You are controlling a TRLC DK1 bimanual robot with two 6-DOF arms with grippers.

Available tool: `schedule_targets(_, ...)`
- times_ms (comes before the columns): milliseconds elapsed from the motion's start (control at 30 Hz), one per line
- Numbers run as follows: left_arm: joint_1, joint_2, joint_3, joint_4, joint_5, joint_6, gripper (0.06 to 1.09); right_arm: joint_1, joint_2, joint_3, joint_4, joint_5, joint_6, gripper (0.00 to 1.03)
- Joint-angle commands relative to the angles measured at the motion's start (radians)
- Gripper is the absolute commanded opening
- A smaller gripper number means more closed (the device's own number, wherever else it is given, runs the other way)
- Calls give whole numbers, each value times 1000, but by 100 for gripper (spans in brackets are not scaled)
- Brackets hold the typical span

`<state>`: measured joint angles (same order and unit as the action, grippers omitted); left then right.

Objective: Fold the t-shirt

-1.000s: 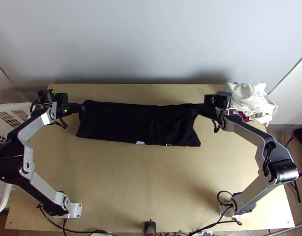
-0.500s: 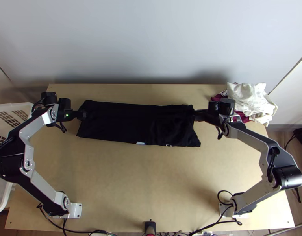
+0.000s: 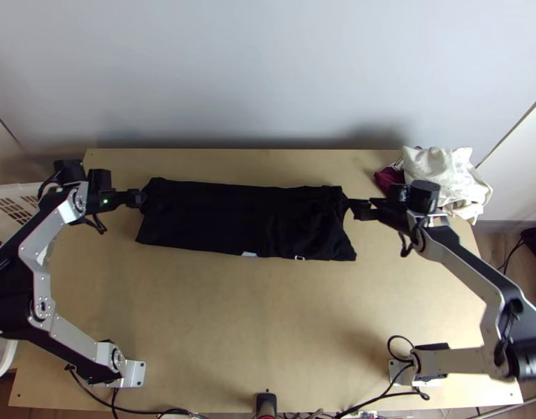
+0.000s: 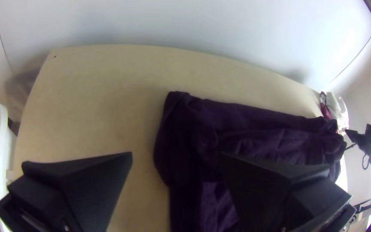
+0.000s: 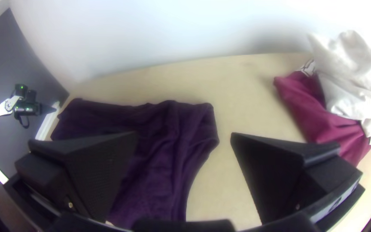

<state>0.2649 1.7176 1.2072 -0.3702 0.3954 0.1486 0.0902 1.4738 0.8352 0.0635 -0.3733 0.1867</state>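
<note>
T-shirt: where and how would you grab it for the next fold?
Probably the short ends: left gripper from the left, right gripper from the right. The t-shirt lies flat in a long strip, its ends facing the open grippers.

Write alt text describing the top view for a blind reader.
A black t-shirt lies as a long band across a wooden table, the left gripper at one end and the right gripper at the other. White cloth is bunched over dark red cloth at far right; a white basket stands at left.
</note>
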Motion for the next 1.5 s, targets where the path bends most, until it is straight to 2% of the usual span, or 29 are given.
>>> schedule_targets(0, 59, -70, -81, -10, 39, 54, 103, -21, -181, -48, -114, 1, 17, 99)
schedule_targets(233, 86, -47, -136, 36, 207, 23, 103, 22, -435, -160, -117, 1, 51, 99)
schedule_targets(500, 25, 56, -136, 88, 295, -73, 103, 22, -487, -102, -215, 11, 51, 99)
schedule_targets(667, -10, 79, -175, 186, 293, -112, 103, 13, -491, -48, -272, 11, 69, 99)
schedule_targets(933, -9, 99, -175, 241, 281, -138, 103, 0, -497, 19, -326, 11, 96, 99)
schedule_targets(1233, 45, 125, -120, 240, 266, -133, 103, 14, -495, 38, -326, 11, 99, 99)
schedule_targets(1467, -36, 125, -101, 220, 238, -135, 103, 23, -495, 39, -327, 13, 99, 99)
